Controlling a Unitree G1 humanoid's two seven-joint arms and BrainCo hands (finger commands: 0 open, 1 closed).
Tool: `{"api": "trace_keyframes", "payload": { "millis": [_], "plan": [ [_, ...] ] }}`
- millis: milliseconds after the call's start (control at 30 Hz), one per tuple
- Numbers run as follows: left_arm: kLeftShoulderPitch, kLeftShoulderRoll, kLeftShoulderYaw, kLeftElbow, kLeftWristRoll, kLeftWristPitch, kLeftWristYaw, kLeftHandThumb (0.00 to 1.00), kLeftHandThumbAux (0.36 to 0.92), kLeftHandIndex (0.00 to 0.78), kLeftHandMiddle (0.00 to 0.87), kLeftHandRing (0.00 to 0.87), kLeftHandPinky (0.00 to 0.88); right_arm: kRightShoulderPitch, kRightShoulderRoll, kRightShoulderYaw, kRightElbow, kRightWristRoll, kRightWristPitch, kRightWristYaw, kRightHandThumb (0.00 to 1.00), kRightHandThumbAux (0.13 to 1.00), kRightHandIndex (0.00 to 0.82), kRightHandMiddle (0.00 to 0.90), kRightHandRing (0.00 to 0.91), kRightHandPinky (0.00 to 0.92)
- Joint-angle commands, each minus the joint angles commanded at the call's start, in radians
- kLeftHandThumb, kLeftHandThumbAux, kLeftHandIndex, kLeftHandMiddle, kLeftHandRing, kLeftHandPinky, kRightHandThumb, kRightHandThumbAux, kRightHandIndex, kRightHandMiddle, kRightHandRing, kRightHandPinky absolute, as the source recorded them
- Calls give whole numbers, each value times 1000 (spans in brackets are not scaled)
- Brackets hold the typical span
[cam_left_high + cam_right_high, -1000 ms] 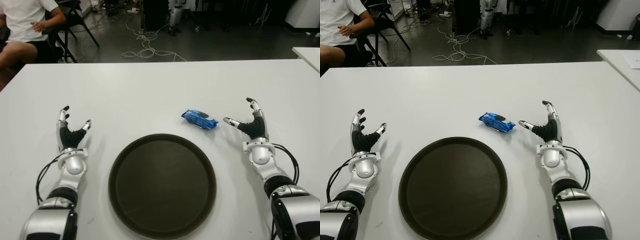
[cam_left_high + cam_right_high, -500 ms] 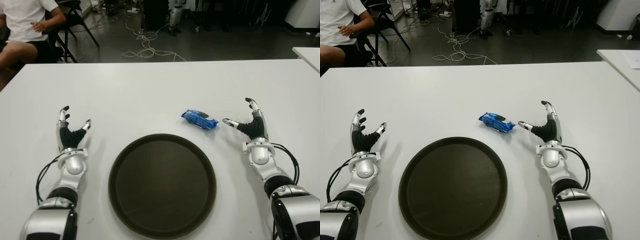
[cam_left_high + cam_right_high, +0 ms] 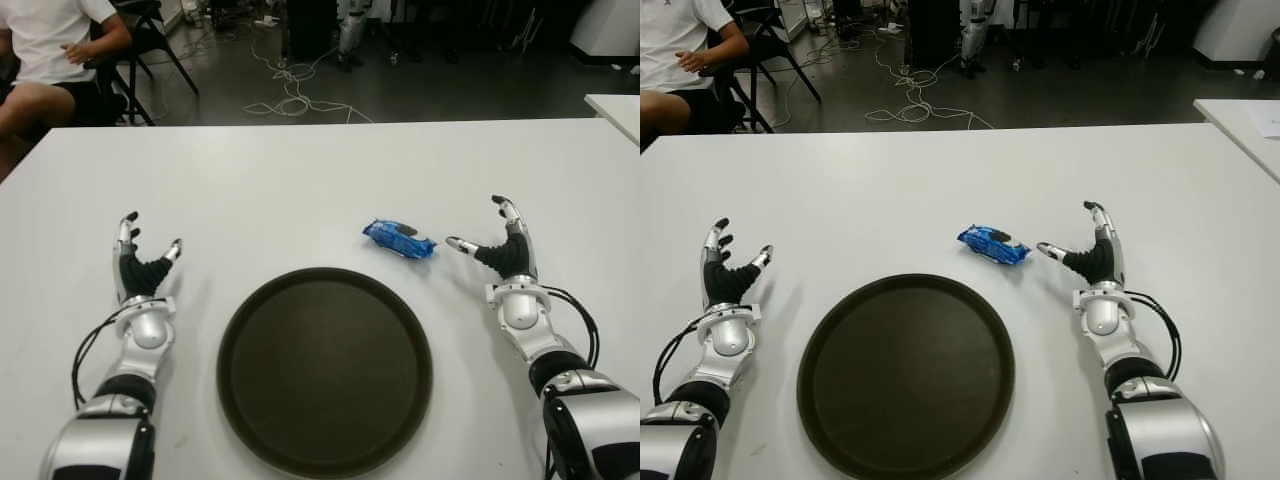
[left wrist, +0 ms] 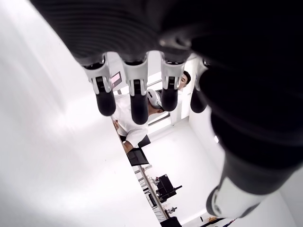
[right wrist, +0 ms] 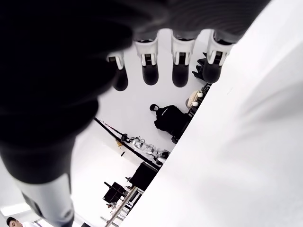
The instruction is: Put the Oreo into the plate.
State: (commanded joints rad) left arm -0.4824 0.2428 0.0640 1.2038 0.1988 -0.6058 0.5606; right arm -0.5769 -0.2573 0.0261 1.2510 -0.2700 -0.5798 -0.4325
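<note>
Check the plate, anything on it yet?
Nothing on the plate; its dark surface is bare. The blue Oreo pack lies on the white table just beyond the rim, with the open right hand beside it. The left hand is open, left of the plate.

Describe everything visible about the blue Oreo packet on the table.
The Oreo packet is a small, glossy blue wrapper with dark and white markings, crinkled and sealed at both ends. It lies flat and slanted on the white table, just beyond the far right rim of the dark round plate, not touching it. The right hand, open, shows just to its right with a small gap between thumb tip and wrapper. Nothing holds or covers it.
</note>
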Motion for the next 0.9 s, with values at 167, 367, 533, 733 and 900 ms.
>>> {"api": "trace_keyframes", "payload": {
  "millis": [167,367,533,733,900],
  "plan": [
    [1,0,-3,1,4,0,5,48,782,100,95,109,130,0,-1,0,0,1,2,1,0,733,72,83,78,60],
    [1,1,-5,3,7,-1,6,44,786,100,111,123,135,-1,-4,4,1,-4,6,0,0,735,75,87,84,69],
    [1,2,-6,4,6,-1,4,50,779,96,110,118,119,-1,-5,8,1,-9,8,-5,0,740,86,96,99,102],
    [3,2,-6,0,7,-5,4,60,786,88,94,98,101,1,-5,7,0,-9,9,-8,0,737,67,77,72,58],
    [4,2,-8,-3,9,-8,6,57,797,82,86,87,86,3,-3,3,-3,-4,5,-8,0,739,69,82,77,67]
  ]
}}
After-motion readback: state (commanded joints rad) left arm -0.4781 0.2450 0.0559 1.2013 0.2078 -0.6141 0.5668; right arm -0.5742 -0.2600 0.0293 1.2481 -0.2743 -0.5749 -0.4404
